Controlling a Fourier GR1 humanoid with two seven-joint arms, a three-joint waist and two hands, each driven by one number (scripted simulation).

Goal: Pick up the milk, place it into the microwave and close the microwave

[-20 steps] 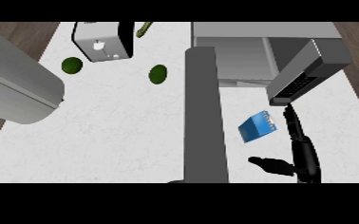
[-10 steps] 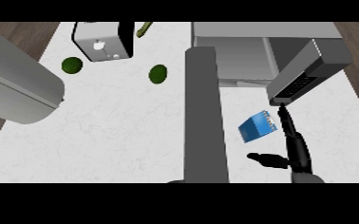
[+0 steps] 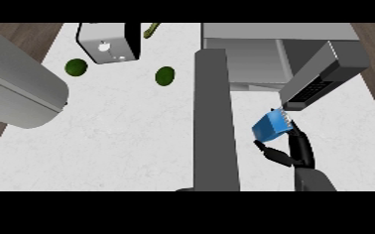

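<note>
Black right hand [image 3: 291, 151]: fingers and thumb curled round blue milk [image 3: 272, 127], near counter's right edge.
Milk: grasped, just before microwave [image 3: 256, 54].
Microwave door [image 3: 322, 77]: open.
Left: insert milk, shut door.

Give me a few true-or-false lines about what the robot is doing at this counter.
1. The right hand has its fingers against the blue milk carton. True.
2. The microwave door is shut. False: the door stands open.
3. Two dark green round items lie on the white counter. True.
4. The milk carton is inside the microwave. False: it is outside, in front of the microwave.
</note>
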